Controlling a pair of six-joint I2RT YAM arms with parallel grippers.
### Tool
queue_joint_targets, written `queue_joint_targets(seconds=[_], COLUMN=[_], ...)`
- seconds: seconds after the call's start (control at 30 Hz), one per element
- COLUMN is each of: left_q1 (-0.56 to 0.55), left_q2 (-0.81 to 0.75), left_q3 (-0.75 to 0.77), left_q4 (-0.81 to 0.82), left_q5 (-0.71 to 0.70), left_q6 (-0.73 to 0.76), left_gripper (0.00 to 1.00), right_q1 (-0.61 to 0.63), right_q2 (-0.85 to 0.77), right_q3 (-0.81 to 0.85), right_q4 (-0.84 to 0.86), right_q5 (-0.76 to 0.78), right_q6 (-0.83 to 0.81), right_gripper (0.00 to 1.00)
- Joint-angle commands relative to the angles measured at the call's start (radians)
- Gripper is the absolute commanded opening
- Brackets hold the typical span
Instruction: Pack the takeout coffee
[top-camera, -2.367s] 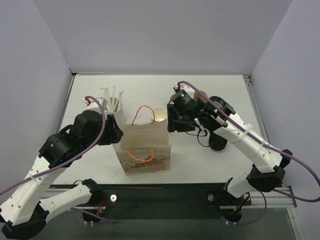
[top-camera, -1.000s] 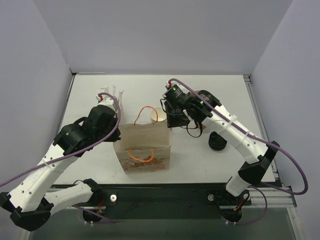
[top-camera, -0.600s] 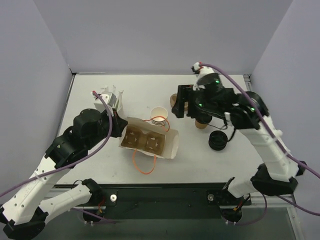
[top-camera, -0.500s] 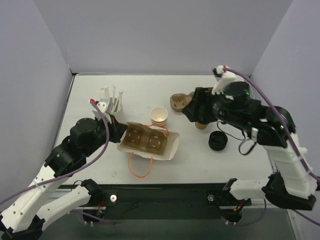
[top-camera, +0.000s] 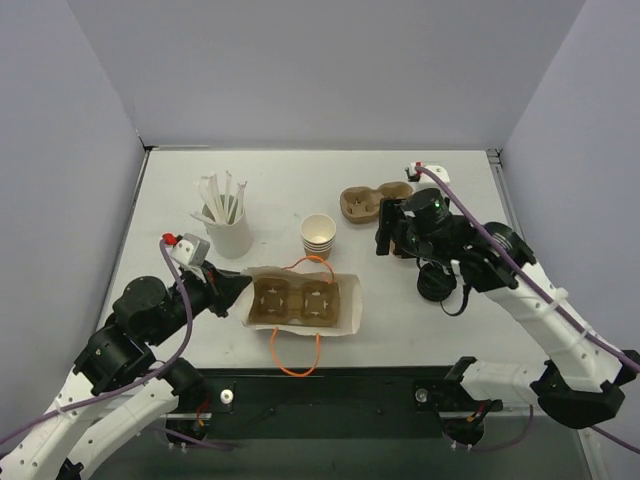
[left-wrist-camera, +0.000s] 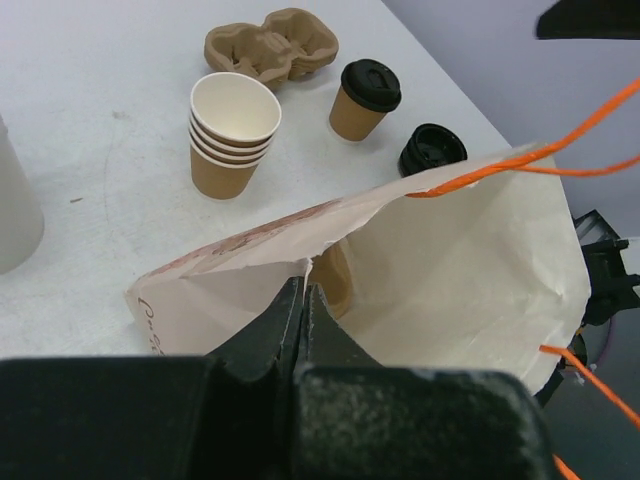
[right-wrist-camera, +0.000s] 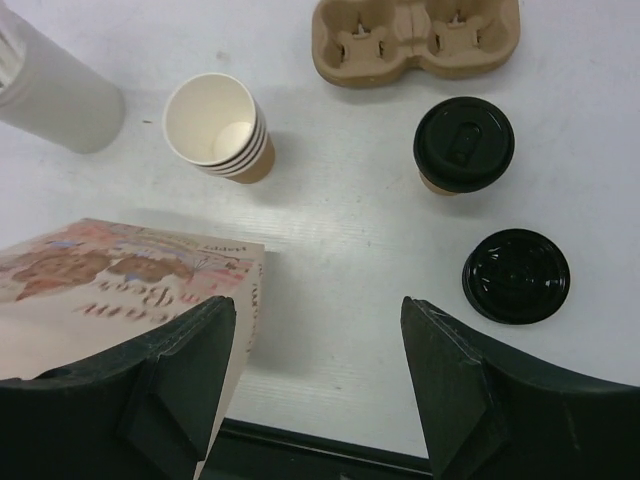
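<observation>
The takeout coffee, a tan cup with a black lid, stands upright on the table; my right arm hides it in the top view. My right gripper hovers open above the table between the coffee and the paper bag, holding nothing. The bag's mouth gapes upward, a brown carrier inside, orange handles loose. At the bag's left rim, my left gripper is shut on the paper.
A nested stack of tan cups stands behind the bag. A brown pulp carrier lies farther back. A stack of black lids sits right of the coffee. A white holder of stirrers stands back left.
My right gripper let go of the bag, opened and swung right to above the coffee. My left gripper closed on the bag, its mouth now gaping upward.
</observation>
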Motion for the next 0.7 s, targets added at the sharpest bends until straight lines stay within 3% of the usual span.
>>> queue_joint_targets(seconds=[0.0, 0.1, 0.33, 0.5, 0.67], left_q1=[0.003, 0.003, 0.003, 0.003, 0.003], left_q2=[-0.044, -0.012, -0.005, 0.049, 0.089], left_q3=[-0.031, -0.029, -0.109, -0.109, -0.058], left_q4=[0.1, 0.163, 0.35, 0.378, 0.332], left_q5=[0.078, 0.104, 0.131, 0.114, 0.085], left_q6=[0.091, 0.169, 0.292, 0.333, 0.336], left_gripper=[0.0, 0.0, 0.0, 0.0, 0.0], right_q1=[-0.039, -0.053, -0.126, -0.336, -0.47], right_q2=[0.05, 0.085, 0.097, 0.174, 0.234], right_q3=[-0.001, 0.046, 0.039, 0.022, -0.023], right_q4=[0.065, 0.079, 0.114, 0.12, 0.115], right_q5=[-0.02, -0.097, 0.032, -0.165, -0.333], right_q6=[-0.015, -0.038, -0.102, -0.135, -0.179], right_gripper=[0.68, 0.67, 0.68, 0.69, 0.8])
